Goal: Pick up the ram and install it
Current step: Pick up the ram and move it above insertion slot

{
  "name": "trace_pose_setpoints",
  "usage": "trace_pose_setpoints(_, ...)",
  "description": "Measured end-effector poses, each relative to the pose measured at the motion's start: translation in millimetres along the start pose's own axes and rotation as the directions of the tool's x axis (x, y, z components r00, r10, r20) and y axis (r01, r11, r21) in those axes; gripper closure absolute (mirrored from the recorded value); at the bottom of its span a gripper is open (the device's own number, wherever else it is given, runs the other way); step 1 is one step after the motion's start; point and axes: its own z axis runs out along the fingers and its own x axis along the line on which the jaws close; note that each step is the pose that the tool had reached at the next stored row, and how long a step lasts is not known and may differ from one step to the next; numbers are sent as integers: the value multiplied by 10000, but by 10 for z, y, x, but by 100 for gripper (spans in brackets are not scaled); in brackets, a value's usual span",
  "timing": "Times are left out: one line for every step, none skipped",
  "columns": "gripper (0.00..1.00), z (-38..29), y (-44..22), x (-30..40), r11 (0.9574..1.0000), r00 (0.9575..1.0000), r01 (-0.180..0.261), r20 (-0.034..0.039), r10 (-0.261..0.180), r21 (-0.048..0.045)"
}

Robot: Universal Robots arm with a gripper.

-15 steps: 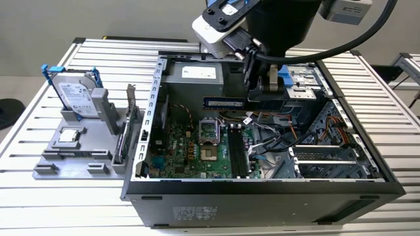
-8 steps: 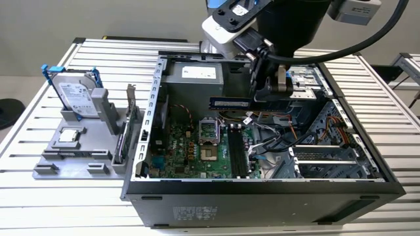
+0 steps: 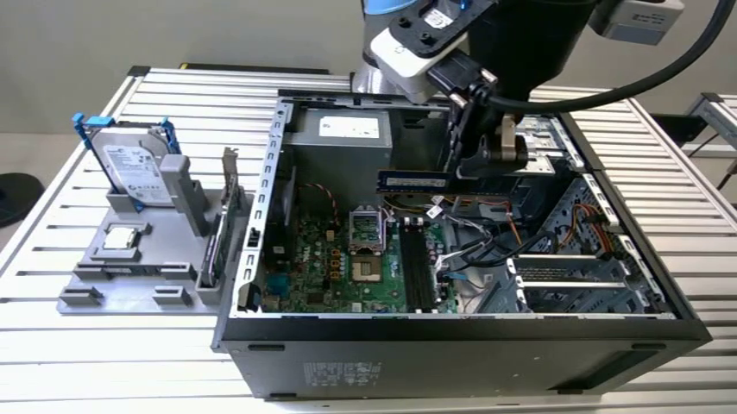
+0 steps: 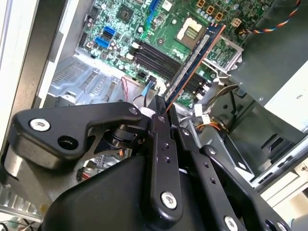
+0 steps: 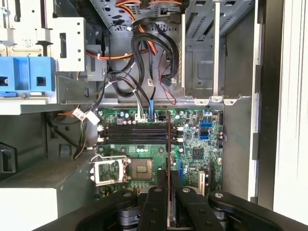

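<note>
The gripper [image 3: 470, 175] is shut tight around the middle of the ram [image 3: 420, 180]. Its two black fingers [image 4: 160, 126] press on both flat sides of the stick, with no gap left.

In the exterior view, the ram is a bit above the middle of the frame. It is inside the open computer case [image 3: 461, 349], up in the air over the green motherboard [image 3: 328, 259]. The stick lies flat and level, and one end points to the exterior view's left. The black arm comes down from the top of the frame to hold it.

The ram is not in a slot yet. The long black memory slots [image 3: 415, 267] are below it, near the middle of the frame, and the stick lies across them, not along them. The square chip socket [image 3: 362, 228] is just beside the slots, on the exterior view's left.

In the second wrist view, the ram [image 4: 195, 62] sticks out from the gripper [image 4: 166, 113] over the board. In the first wrist view, the ram [image 5: 168, 154] looks like a thin line, seen from its edge, coming out of the gripper [image 5: 168, 195].

At the left of the exterior view, a grey holder [image 3: 127, 280] sits on the table [image 3: 69, 362]. A silver hard drive [image 3: 133, 168] in a blue frame stands in it.
</note>
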Motion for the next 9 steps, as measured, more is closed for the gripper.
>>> trace_pose_setpoints(100,0,12,0,10000,10000,0,0,0,0)
trace_pose_setpoints(100,0,23,1,10000,10000,0,0,0,0)
trace_pose_setpoints(100,0,36,1,10000,10000,0,0,0,0)
trace_pose_setpoints(100,-1,47,2,10000,10000,0,0,0,0)
trace_pose_setpoints(100,-1,58,2,10000,10000,0,0,0,0)
trace_pose_setpoints(100,-1,69,2,10000,10000,0,0,0,0)
trace_pose_setpoints(100,-1,79,3,10000,10000,0,0,0,0)
trace_pose_setpoints(100,-1,88,3,10000,10000,0,0,0,0)
trace_pose_setpoints(100,-1,89,3,10000,10000,0,0,0,0)
